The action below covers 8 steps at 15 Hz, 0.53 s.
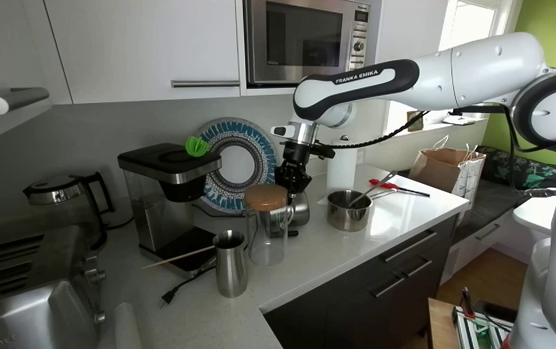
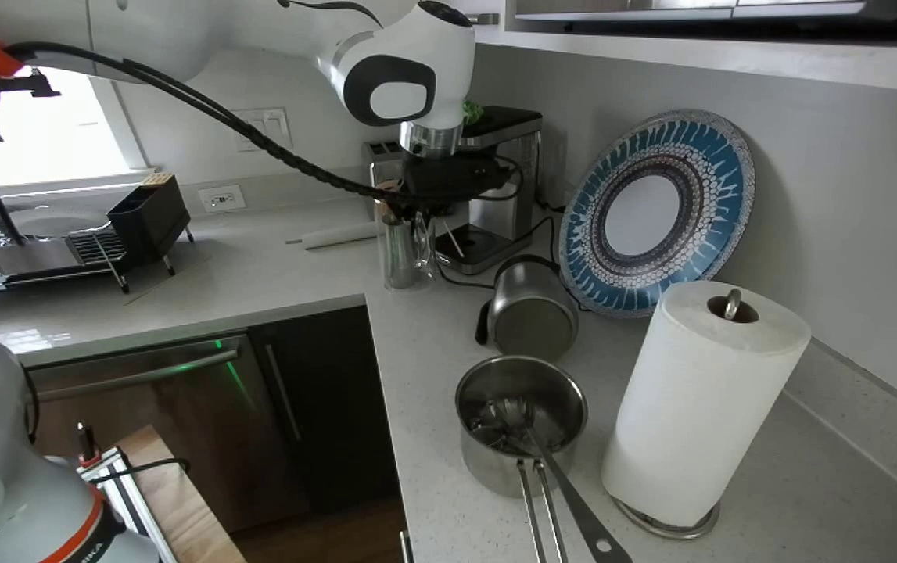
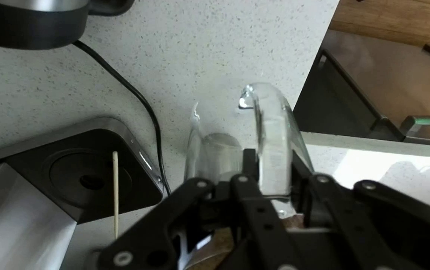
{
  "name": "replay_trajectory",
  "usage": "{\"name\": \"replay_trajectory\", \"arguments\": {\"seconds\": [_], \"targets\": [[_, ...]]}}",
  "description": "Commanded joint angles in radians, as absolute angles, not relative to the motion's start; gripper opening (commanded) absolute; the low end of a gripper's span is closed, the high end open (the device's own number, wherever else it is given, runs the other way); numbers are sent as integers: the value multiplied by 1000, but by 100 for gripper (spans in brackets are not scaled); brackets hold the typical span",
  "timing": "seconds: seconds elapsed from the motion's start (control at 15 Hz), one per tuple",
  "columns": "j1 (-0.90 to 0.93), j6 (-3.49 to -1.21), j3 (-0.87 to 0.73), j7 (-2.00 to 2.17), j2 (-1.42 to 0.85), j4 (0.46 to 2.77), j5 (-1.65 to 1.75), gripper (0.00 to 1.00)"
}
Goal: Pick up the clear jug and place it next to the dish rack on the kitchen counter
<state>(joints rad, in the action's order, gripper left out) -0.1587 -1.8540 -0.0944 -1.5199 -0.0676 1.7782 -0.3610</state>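
Beside the black pincer (image 3: 273, 160), the clear jug (image 1: 264, 241) has a brown top (image 1: 266, 197). I see a blue-and-grey ringed disc (image 1: 237, 165) near the pincer.

Steel pot (image 2: 487, 461) upright, long-handled utensil (image 2: 573, 500) inside, projecting past its rim. Paper towel roll (image 2: 698, 407) upright, near pot. Steel vessel (image 2: 532, 313), dark handle, lying on its side. Blue-patterned disc (image 2: 655, 211) on edge by wall (image 2: 823, 195). Coffee machine (image 1: 154, 213): green item (image 1: 196, 146) on top. Kettle (image 1: 62, 196), toaster (image 1: 30, 300) nearby.
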Motion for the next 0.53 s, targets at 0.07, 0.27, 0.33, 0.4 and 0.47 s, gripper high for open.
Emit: {"name": "replay_trajectory", "arguments": {"seconds": [0.07, 0.27, 0.33, 0.4, 0.47], "targets": [[-137, -1841, -82, -1565, -24, 1811, -371, 6], [-125, -1844, -72, -1575, -28, 1807, -374, 6], [-122, -1842, -70, -1578, -30, 1805, -375, 6], [-118, -1838, -67, -1580, -33, 1802, -374, 6], [-114, -1835, -65, -1584, -37, 1799, -376, 6]]}}
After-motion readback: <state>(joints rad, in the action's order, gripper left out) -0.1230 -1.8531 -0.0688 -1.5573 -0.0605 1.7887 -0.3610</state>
